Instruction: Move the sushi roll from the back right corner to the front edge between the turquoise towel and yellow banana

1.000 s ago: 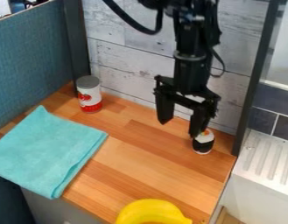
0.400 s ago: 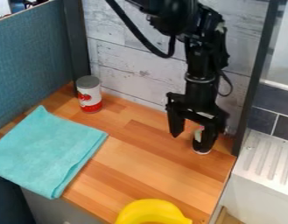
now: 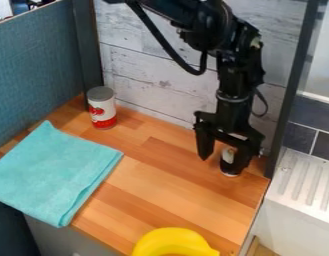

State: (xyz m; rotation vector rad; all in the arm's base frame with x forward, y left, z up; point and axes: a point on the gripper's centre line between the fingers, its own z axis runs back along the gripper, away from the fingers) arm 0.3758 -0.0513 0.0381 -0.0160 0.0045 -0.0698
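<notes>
Small item (image 3: 228,156) partly hidden behind tool (image 3: 219,166)

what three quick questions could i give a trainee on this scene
1. True or false: the red-and-white can stands upright on the wooden counter.
2. Fill in the blank: the folded cloth is ____ in colour.
3. Which is nearest to the gripper?
A) the can
B) the cloth
C) the small black-and-white item

Key: 1 true; 2 turquoise; 3 C
</notes>
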